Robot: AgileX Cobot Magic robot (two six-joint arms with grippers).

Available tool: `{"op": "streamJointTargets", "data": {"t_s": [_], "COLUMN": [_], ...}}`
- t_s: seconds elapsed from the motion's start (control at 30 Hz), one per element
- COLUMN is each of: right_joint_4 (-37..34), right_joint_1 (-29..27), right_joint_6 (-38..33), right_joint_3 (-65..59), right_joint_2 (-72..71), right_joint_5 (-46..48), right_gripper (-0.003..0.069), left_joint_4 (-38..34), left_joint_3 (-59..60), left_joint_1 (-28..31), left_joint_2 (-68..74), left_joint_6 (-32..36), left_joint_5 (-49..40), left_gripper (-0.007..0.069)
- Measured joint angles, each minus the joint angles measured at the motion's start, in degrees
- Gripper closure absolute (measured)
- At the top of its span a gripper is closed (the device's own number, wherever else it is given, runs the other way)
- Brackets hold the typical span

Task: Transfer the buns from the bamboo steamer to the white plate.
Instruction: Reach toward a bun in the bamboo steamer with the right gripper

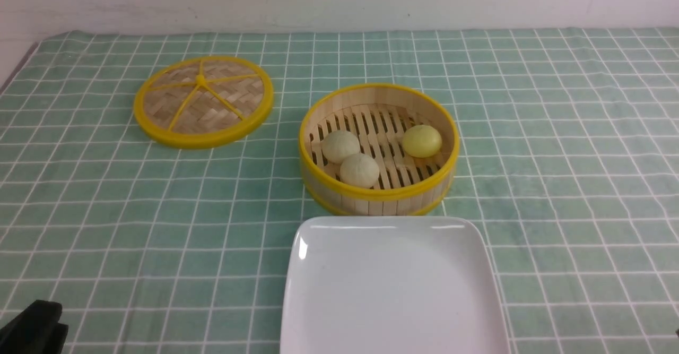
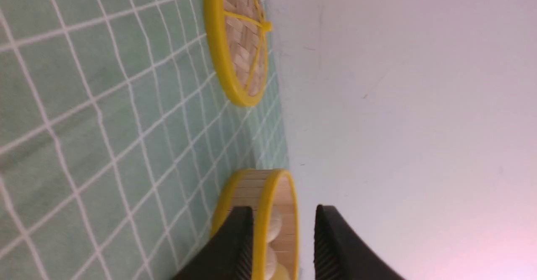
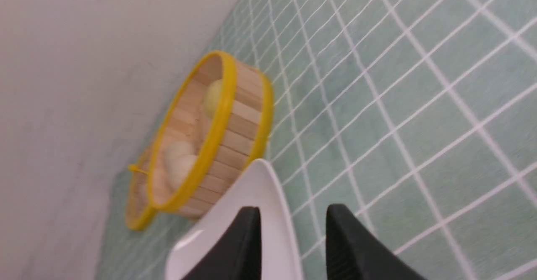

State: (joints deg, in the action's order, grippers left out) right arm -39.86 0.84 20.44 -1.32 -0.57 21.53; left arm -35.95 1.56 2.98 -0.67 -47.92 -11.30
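With both left hand [image 2: 284, 213] and right hand [image 3: 292, 213] spread and empty, the touching pale buns [image 1: 350, 158] may roll when fingers push between.

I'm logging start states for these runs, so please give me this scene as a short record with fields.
steamer: bamboo steamer, uncovered, just beyond the plate
buns: two pale buns close together on its left side, yellow bun on its right
plate: white plate, empty where visible
lid: woven lid, left of the steamer
left jaws: apart, empty
right jaws: apart, empty
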Motion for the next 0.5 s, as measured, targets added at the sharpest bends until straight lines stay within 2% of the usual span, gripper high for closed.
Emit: {"op": "streamJointTargets", "data": {"t_s": [0.17, 0.27, 0.37, 0.5], "right_joint_4": [-6.6, -7.9, -7.8, -3.9], "right_joint_1": [0.0, 0.0, 0.0, 0.0], "right_joint_6": [0.6, -0.6, -7.9, -25.2], "right_joint_3": [0.0, 0.3, 4.8, 15.3], "right_joint_2": [0.0, 0.0, 0.0, 5.7], "right_joint_5": [-2.1, -2.7, -3.7, -4.5], "right_gripper": [0.0419, 0.0431, 0.0489, 0.0632], "left_joint_4": [-1.7, -1.7, -1.3, 1.5], "left_joint_3": [0.0, -0.2, -4.5, -13.7], "left_joint_1": [0.0, 0.0, 0.0, 0.0], "left_joint_2": [0.0, 0.0, 0.0, 2.3], "left_joint_6": [-0.4, 2.9, 12.1, 25.0], "left_joint_5": [1.1, -0.5, -7.1, -12.8], "left_gripper": [0.0384, 0.0396, 0.0463, 0.0594]}}
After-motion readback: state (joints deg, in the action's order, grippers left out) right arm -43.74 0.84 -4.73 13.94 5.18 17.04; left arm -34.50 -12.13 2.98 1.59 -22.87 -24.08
